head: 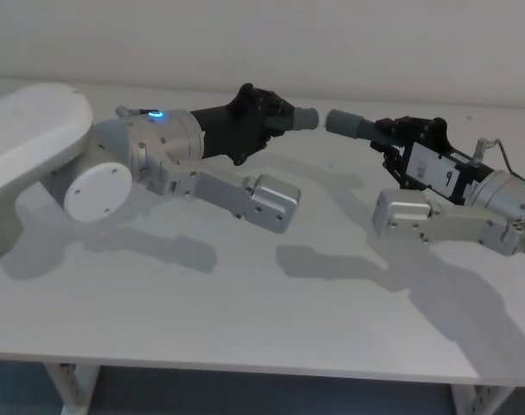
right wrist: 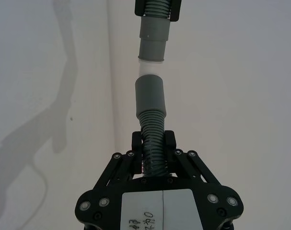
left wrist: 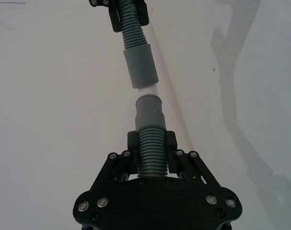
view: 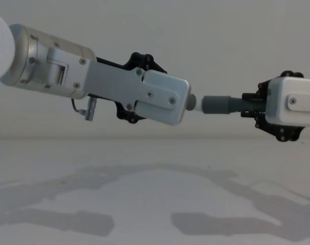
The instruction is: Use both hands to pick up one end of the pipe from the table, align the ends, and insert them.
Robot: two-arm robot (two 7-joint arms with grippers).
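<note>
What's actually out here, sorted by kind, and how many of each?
Black grippers: 2, left gripper and right gripper
Grey pipe ends held facing each other above the table: 2, stepped end and wider cuff
White tables: 1
Total: 5

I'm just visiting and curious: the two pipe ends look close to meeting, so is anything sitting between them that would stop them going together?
Nothing visible does. The left tool holds a ribbed hose whose narrow end faces the wider cuff held by the right tool. Between them is just a small open gap above the white table, though the ends look slightly off line.
</note>
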